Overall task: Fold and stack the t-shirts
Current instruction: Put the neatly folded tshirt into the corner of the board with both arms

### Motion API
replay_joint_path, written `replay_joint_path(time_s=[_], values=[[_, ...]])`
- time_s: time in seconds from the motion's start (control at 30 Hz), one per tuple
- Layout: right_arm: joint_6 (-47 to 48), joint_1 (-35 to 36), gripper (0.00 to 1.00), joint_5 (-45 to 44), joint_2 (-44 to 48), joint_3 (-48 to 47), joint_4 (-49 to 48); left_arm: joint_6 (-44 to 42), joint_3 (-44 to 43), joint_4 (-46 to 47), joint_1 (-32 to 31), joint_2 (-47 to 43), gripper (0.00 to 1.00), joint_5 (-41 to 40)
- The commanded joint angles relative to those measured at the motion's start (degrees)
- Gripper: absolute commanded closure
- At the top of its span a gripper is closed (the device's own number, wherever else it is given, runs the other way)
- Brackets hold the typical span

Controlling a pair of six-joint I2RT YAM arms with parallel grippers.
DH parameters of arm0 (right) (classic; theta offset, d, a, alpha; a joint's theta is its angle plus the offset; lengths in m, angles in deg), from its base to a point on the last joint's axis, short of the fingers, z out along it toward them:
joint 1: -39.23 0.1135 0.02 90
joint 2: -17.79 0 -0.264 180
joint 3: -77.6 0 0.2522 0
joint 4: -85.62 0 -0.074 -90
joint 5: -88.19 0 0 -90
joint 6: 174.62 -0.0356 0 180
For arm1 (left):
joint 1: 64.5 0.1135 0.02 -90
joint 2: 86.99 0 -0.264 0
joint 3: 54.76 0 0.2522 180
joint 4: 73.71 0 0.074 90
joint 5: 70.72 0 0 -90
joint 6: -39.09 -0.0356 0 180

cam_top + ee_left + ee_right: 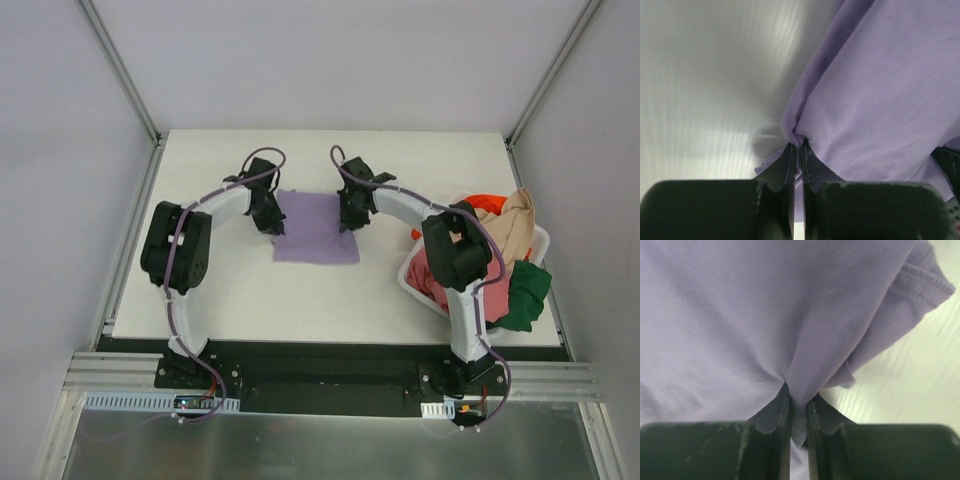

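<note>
A lavender purple t-shirt (316, 230) lies as a folded rectangle on the white table (250, 290) between my two arms. My left gripper (272, 222) is shut on the shirt's left edge; in the left wrist view its jaws pinch a bunched fold of the purple cloth (880, 90). My right gripper (347, 222) is shut on the shirt's right edge; in the right wrist view a fold of the cloth (740, 315) sits between its jaws. Orange-red (487, 203), beige (510, 228), dusty pink (428, 280) and dark green (525, 290) shirts lie heaped at the right.
A white plastic basket (541, 243) at the table's right edge holds the heaped shirts; the green one hangs over its near rim. Metal frame posts stand at the back corners.
</note>
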Motion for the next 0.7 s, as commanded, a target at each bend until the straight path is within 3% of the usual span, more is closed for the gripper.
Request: replay_joint_path(time_s=[0.0,0.23,0.4,0.53,0.67], values=[[7.4,-4.9,1.00,3.9,-7.6,-15.9,5.7,-2.9,-18.0,-4.5,2.2,9.9,1.00,1.1],[10.6,-11.7,0.97,11.5,-24.0,-44.2,10.2,-5.4,-47.3,-8.1,4.2,27.8,1.00,10.1],[6.0,-15.3,0.95,16.8,-29.0,-47.5,-4.4,-3.1,-65.0,-8.2,6.0,39.4,1.00,15.4],[4.6,-16.9,0.98,16.8,-33.0,-52.1,-10.1,-0.3,-68.7,-6.1,6.7,42.8,1.00,13.4],[3.0,-17.8,0.94,18.4,-34.9,-54.4,-14.0,0.5,-68.9,-2.3,6.7,43.8,1.00,14.3]])
